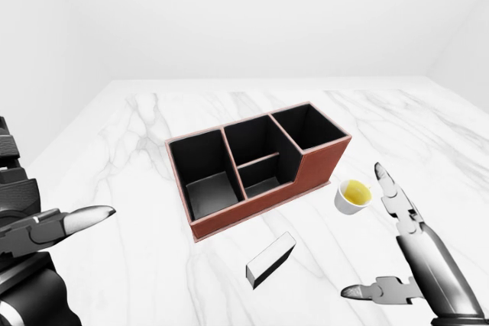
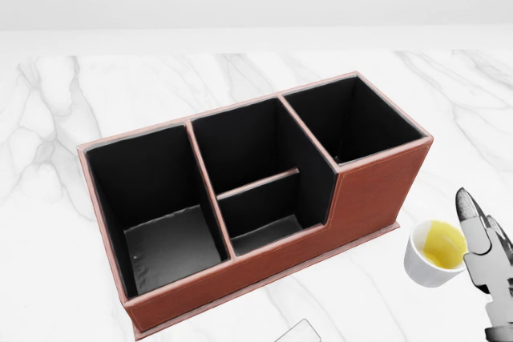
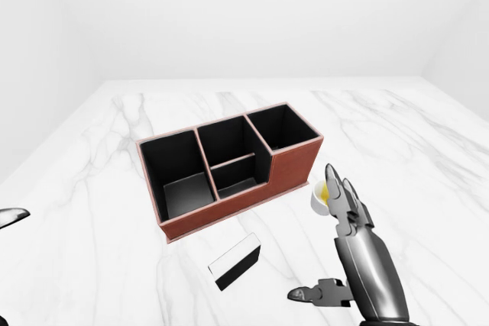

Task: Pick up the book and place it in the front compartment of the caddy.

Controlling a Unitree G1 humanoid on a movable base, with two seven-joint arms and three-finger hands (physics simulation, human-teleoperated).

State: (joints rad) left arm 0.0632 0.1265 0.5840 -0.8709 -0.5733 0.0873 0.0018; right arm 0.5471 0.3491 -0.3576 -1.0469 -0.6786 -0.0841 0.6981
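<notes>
While the marble table [image 1: 153, 211] carries only three loose things, one caddy [image 1: 258, 164], one cup [image 1: 353, 195] and one book [image 1: 272, 259], each is seen apart from the others. Four black-lined compartments are counted in the caddy in the head view: a large one at the left, a tall one at the right, and a middle section split by a low divider into two. Nothing is seen lying in any of them. Yellow is seen on the inside of the white cup, which stands just beside the caddy's right end. The book is found lying flat on the table below the caddy in the left-eye view, touched by neither hand. The right hand [image 1: 397, 250] is held unclenched, fingers spread, near the cup and grasping nothing. The left hand [image 1: 53, 227] is seen at the left edge, one finger extended, gripping nothing.
</notes>
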